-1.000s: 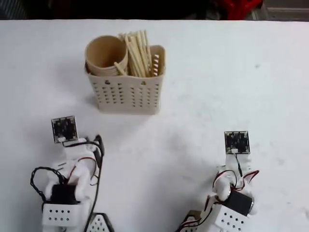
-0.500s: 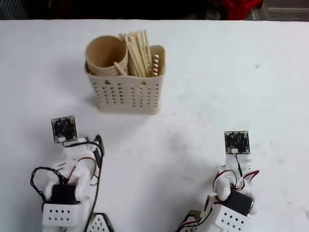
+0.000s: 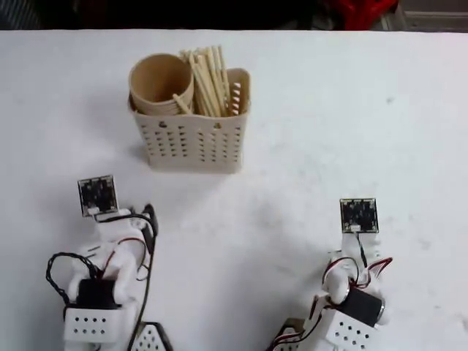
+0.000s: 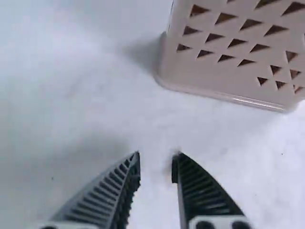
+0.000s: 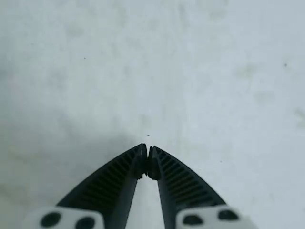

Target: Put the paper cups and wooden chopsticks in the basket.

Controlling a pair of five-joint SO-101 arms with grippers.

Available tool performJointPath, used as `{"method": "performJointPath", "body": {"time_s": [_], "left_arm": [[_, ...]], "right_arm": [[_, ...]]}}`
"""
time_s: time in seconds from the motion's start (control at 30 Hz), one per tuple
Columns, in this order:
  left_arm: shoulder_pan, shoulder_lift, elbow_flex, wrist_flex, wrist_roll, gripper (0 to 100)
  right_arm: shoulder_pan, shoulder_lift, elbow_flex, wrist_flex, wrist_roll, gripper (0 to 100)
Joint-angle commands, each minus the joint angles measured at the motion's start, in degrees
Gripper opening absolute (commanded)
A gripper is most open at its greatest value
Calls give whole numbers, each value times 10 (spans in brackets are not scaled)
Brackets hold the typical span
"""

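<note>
The left gripper (image 4: pixel 155 162) and the right gripper (image 5: pixel 147 152) both hang low over the white table (image 3: pixel 329 110), each on an arm folded back at the near edge. Neither carries anything.

Ahead of the left gripper, close by, stands the perforated basket (image 4: pixel 228 57). From the right gripper it lies well ahead and off to the left. In the high view the basket (image 3: pixel 194 142) holds the stacked paper cups (image 3: pixel 159 84) on the side farther from the right gripper. The wooden chopsticks (image 3: pixel 208 77) stand bundled beside the cups and lean against them. Judged from this layout, the task looks complete.

Possible faults from here:
- The basket is light and stands just ahead of the left gripper. A forward swing of that arm could strike its wall and push or tip it.
- The chopsticks project well above the rim. A knock to the basket could spill them back onto the table.
- The cup stack sits high in its compartment and could lift out if caught from above.

Tool condition:
- Left gripper: jaws slightly parted, a narrow gap between the tips, nothing between them, clear of the basket.
- Right gripper: jaws closed, tips meeting, holding nothing, over bare table surface.
</note>
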Motion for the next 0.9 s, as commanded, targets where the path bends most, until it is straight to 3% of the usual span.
{"method": "performJointPath", "body": {"time_s": [0.0, 0.17, 0.27, 0.43, 0.67, 0.87], "left_arm": [[6, 1, 0, 3, 5, 129], [6, 4, 0, 7, 5, 124], [6, 1, 0, 35, 4, 15], [7, 4, 0, 42, -42, 28], [7, 1, -1, 131, -45, 25], [7, 1, -1, 133, -44, 25]], "right_arm": [[-7, -2, 5, 2, 5, 18], [-7, -2, 5, 2, 5, 18], [-7, -2, 5, 2, 5, 18], [-7, -2, 5, 2, 5, 18], [-7, -2, 5, 2, 5, 18], [-7, -2, 5, 2, 5, 18]]}}
